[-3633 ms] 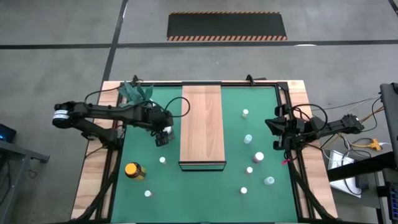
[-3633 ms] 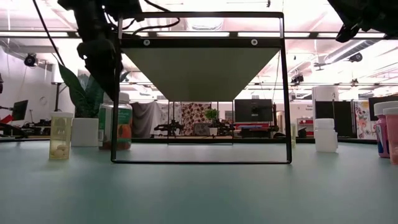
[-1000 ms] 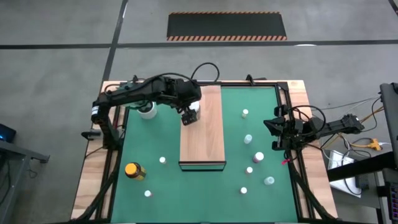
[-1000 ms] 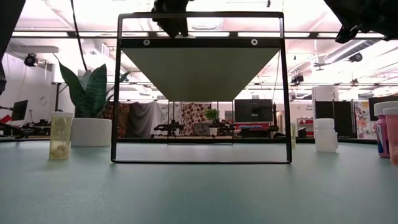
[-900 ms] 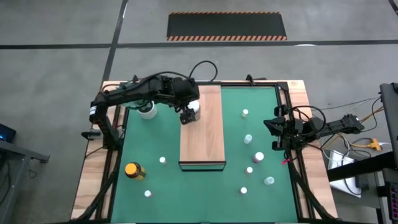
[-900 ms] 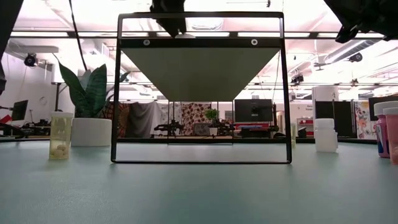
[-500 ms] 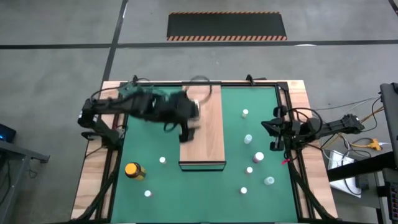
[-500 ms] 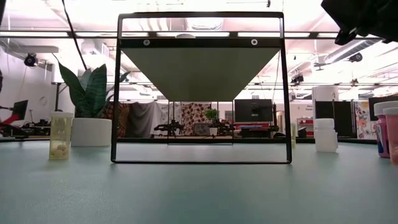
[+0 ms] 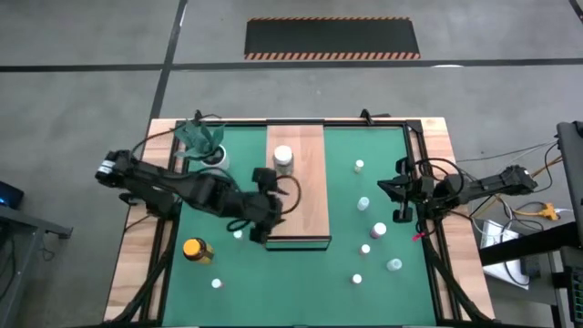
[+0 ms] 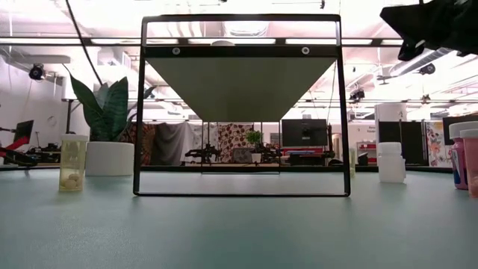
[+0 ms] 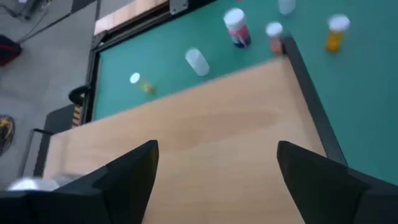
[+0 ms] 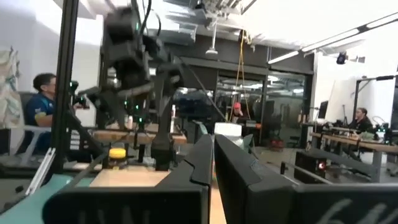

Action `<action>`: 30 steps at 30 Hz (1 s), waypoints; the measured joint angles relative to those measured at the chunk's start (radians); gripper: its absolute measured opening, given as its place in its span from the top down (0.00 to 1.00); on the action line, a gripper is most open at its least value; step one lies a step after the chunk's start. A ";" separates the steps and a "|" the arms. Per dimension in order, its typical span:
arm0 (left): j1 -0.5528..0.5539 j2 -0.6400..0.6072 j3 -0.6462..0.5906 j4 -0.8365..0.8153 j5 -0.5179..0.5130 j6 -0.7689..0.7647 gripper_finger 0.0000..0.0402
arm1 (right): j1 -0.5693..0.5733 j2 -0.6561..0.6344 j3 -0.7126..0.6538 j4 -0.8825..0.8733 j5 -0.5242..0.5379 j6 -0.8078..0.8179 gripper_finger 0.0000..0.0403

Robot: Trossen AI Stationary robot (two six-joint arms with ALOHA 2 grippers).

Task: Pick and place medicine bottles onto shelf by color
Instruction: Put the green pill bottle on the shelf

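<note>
1. Green mat (image 9: 219,264) covers the counter (image 9: 137,273); the shelf (image 9: 301,196) runs from centre toward 12 o'clock.
2. A white-lidded jar (image 9: 283,158) stands on the shelf.
3. Left hand (image 9: 260,228) spread, right hand (image 9: 399,196) pressed together at 3 o'clock.
4. Workshop room behind.

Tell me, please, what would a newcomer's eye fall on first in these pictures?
Probably the long wooden shelf down the middle of the green mat, with a single white-lidded jar standing near its far end. Next, the left gripper, open, at the shelf's near left corner, and the small bottles scattered right of the shelf.
</note>
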 joint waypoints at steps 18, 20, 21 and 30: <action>0.075 -0.460 -0.607 0.678 0.081 0.018 0.23 | 0.000 0.343 0.394 -0.042 0.008 -0.096 0.98; 0.076 -0.471 -0.645 0.697 0.080 -0.049 0.23 | 0.000 0.385 0.467 -0.156 0.008 -0.062 0.98; 0.077 -0.474 -0.659 0.701 0.079 -0.079 0.23 | 0.000 0.402 0.496 -0.202 0.010 -0.038 0.98; 0.076 -0.473 -0.733 0.709 0.084 -0.138 0.28 | -0.001 0.568 0.619 -0.365 0.106 0.075 0.98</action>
